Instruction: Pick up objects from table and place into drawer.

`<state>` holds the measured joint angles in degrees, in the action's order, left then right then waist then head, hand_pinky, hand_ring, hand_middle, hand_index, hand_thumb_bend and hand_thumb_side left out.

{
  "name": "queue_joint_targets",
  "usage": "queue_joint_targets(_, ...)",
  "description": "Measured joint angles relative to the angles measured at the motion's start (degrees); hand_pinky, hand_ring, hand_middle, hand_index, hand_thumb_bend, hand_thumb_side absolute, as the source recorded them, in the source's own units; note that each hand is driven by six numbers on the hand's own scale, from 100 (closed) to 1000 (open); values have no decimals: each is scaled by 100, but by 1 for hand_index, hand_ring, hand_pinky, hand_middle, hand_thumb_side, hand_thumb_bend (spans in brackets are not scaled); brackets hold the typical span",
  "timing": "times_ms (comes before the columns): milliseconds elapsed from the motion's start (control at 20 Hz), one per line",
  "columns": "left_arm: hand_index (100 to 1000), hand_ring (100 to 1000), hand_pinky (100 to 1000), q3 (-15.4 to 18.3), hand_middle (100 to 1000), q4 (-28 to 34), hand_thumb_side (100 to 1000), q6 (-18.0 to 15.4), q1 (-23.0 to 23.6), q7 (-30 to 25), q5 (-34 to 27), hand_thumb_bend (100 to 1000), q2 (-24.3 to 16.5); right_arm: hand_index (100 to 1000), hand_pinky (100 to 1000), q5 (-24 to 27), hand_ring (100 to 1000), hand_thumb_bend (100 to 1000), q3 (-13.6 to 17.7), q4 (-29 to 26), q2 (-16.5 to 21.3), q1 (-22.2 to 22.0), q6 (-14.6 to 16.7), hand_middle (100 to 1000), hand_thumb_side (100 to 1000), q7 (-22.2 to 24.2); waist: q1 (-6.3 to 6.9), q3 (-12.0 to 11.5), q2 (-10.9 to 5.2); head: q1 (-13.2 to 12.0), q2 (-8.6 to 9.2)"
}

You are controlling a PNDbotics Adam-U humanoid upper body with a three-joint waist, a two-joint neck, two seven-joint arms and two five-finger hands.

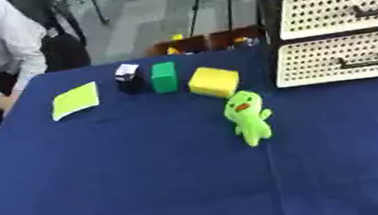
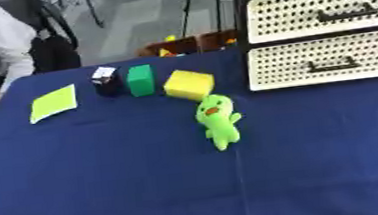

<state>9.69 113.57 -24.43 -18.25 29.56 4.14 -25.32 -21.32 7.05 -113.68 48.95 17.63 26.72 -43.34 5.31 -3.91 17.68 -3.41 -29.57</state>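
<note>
step: pre-pick, nothing in drawer yet | hands: neither in frame, state can't tell | next: reach green plush toy (image 1: 247,116) at centre; both drawers (image 1: 344,58) upper right look closed, you open one first

A blue cloth (image 1: 130,186) is covering the table and lying smooth. Beyond its far edge, a grey floor (image 1: 144,23) is showing, with thin dark stand legs (image 1: 195,5) rising from it and brown boxes (image 1: 207,41) sitting just behind the table edge.
</note>
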Motion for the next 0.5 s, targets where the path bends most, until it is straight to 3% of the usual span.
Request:
queue_joint_targets(250,846,670,564,-4,700,0,892,15,6,-16,0,224,-52,827,512,21,646,100,-36,0,171,-3,-301,702,954,102,-9,11,0,216,5)
queue_joint_targets(500,845,671,566,-8,700,0,892,26,15,-24,0,224,-95,841,503,99,634,141,-75,0,455,-2,-874,695,967,358,-16,35,-7,371,-6)
